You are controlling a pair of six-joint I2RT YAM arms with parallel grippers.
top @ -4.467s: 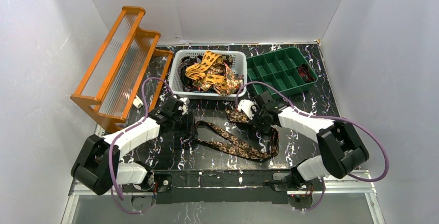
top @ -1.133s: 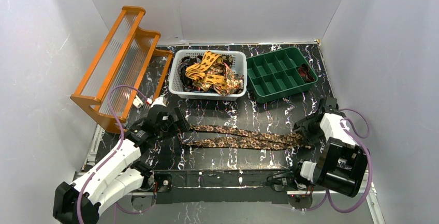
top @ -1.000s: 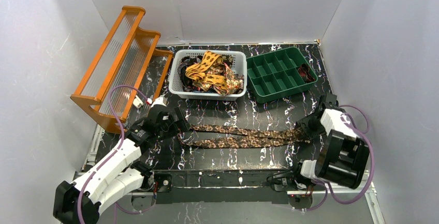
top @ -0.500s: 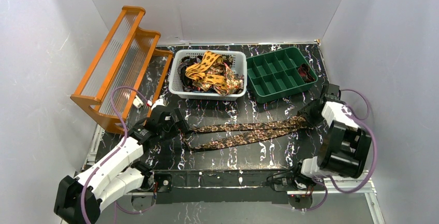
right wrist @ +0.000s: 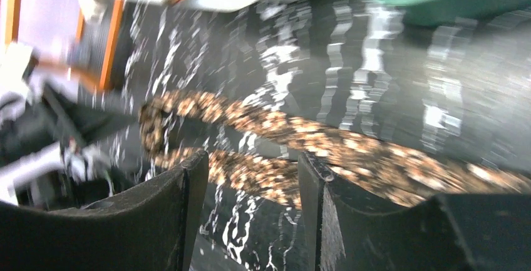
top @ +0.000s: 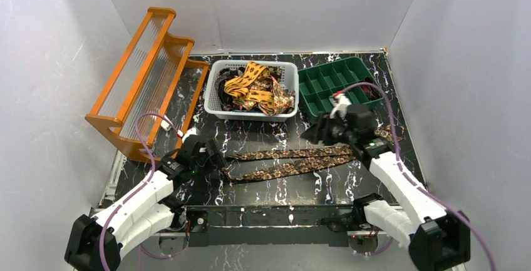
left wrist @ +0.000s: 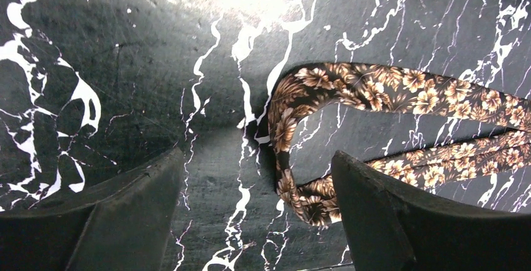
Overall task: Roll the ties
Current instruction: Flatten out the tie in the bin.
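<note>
Tie [top: 288,161] lies folded double just in front of the white basket [top: 250,115]. Its bend sits between my left gripper's [left wrist: 257,154] spread fingers. My right gripper [right wrist: 250,157], apart and empty, hovers right of the basket.

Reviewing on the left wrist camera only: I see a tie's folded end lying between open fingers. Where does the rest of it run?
Observer: The tie lies doubled, two strands running rightward across the table.
Operator: Is the right gripper on it?
Observer: No, the right gripper hovers open by the tie's right half, holding nothing.
Operator: More ties waiting?
Observer: Yes, a heap of ties fills the white basket at the back.
</note>
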